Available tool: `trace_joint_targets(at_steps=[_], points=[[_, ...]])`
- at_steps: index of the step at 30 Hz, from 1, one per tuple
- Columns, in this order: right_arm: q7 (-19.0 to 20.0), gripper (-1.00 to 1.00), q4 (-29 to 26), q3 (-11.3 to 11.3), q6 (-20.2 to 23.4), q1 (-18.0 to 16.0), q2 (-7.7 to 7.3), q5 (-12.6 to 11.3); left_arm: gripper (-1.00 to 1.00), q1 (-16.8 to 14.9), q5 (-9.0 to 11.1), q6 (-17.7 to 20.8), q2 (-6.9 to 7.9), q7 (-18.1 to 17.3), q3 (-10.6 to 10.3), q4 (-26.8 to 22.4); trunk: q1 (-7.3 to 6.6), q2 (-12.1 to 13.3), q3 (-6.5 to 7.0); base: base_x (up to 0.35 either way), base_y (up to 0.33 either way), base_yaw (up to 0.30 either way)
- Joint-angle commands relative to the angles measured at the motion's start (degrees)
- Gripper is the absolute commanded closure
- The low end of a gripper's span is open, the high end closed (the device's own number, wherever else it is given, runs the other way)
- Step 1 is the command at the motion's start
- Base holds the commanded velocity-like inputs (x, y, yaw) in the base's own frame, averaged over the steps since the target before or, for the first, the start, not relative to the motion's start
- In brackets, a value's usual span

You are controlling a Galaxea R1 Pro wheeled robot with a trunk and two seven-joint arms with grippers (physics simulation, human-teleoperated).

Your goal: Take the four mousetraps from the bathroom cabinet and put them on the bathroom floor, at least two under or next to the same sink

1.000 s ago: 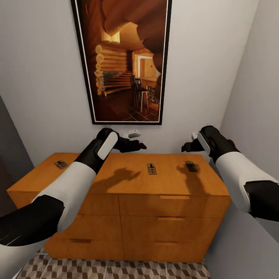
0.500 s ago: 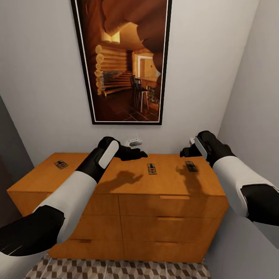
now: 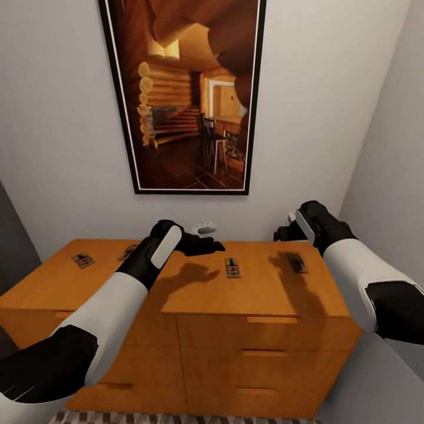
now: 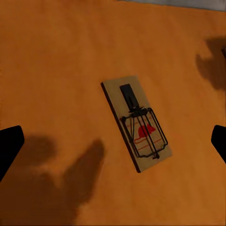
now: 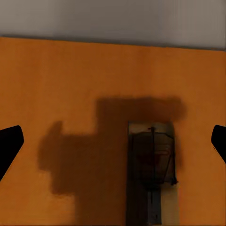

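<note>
- The left gripper (image 3: 209,244) hung above the back part of the cabinet (image 3: 176,294) top, its dark fingers spread wide and holding nothing.
- In the left wrist view its two fingertips (image 4: 10,143) sat at opposite edges of the frame, with a mousetrap (image 4: 135,123) lying flat on the wood between and beneath them, untouched.
- From the head camera that same trap (image 3: 232,268) lay just ahead of and to the right of the left gripper, near the middle of the top.
- The right gripper (image 3: 284,233) hovered over the right end of the cabinet, close to the wall; its jaws were also wide apart and empty, one fingertip (image 5: 9,141) showing at each side of the right wrist view.
- A second trap (image 3: 296,262) lay just below and slightly right of the right gripper, inside the gripper's shadow (image 5: 113,146); in the wrist view it (image 5: 151,172) looked dim, so its metal parts were hard to make out.
- Two more traps lay well to the left of the left gripper, one (image 3: 83,259) near the far left end and another (image 3: 127,252), probably a trap too, partly hidden by the left forearm.
- A framed picture (image 3: 182,94) hung on the wall above both grippers.
</note>
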Motion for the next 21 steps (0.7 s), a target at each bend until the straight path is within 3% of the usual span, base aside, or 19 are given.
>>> trace_joint_targets(at_steps=[1, 21], points=[[0.13, -1.0, 0.01, 0.46, 0.23, -0.03, -0.1, -0.27, -1.0, -0.04, 0.44, 0.15, 0.0, 0.43, -0.07, -0.07, 0.01, -0.03, -0.06, 0.078, 0.0, 0.0], [0.05, -1.0, 0.93, 0.45, 0.01, 0.58, -0.14, -0.32, -1.0, -0.05, 0.44, 0.24, -0.01, 0.57, -0.08, -3.22, 0.01, -0.03, -0.06, 0.015, 0.0, 0.0]])
